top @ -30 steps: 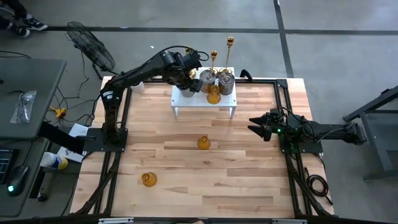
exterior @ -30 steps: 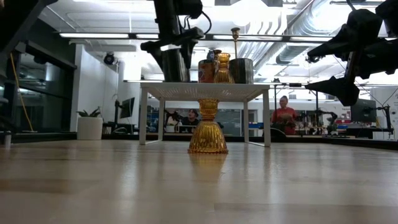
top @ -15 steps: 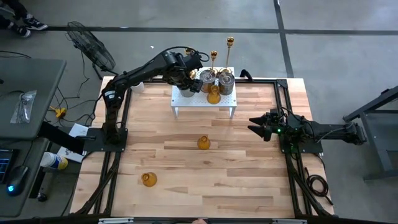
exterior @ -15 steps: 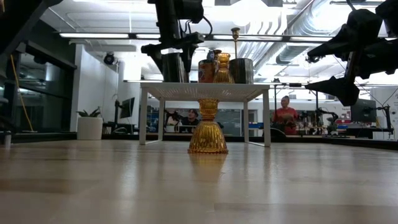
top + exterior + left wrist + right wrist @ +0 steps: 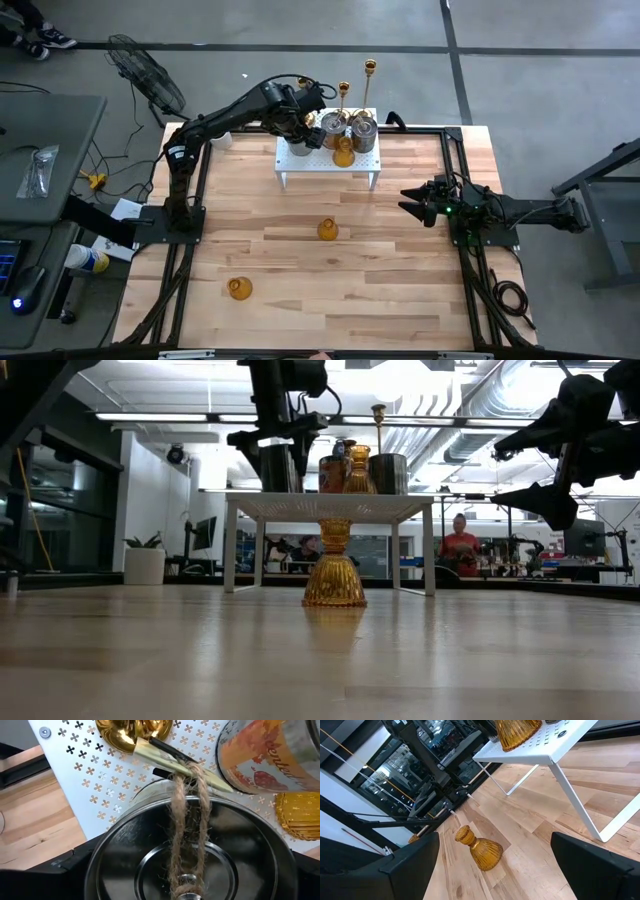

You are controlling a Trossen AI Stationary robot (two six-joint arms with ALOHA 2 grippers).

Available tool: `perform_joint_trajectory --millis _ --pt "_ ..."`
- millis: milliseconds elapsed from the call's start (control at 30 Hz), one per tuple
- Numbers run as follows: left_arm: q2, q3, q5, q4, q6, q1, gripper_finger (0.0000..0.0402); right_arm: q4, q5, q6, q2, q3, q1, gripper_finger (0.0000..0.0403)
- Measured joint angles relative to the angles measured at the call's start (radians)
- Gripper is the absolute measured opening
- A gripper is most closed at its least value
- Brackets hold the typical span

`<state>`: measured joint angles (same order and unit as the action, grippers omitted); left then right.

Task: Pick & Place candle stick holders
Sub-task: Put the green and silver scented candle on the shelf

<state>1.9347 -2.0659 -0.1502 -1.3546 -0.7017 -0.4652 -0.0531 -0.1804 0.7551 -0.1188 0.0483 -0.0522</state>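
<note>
The white rack (image 5: pixel 328 157) — a perforated metal shelf on thin legs at the table's (image 5: pixel 330 280) far edge — gathers the holders: silver cups (image 5: pixel 363 131), brass sticks (image 5: pixel 344 100) and one amber glass (image 5: pixel 343 154) crowd its top; two more amber pieces (image 5: pixel 327 230) wait on the pale wood planks, so the job looks part done. The left gripper (image 5: pixel 302 137) hangs over the rack's left end, fingers spread wide around a shiny cup (image 5: pixel 192 855) with twine across it — set down, by my reading; the right gripper (image 5: pixel 413 203) idles open at the table's right side.
</note>
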Motion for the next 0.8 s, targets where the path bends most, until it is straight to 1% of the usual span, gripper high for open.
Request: perform_joint_trajectory --millis 333,500,800 --pt "0.0 0.0 -0.002 0.027 0.051 0.001 0.0378 0.0 0.0 0.0 0.0 0.0 0.0 0.0375" --pt "0.0 0.0 -0.025 0.029 0.071 0.001 0.0379 0.0 0.0 0.0 0.0 0.0 0.0 0.0375" --pt "-0.003 0.0 -0.03 0.044 0.077 0.001 0.0398 0.0 0.0 0.0 0.0 0.0 0.0 0.0375"
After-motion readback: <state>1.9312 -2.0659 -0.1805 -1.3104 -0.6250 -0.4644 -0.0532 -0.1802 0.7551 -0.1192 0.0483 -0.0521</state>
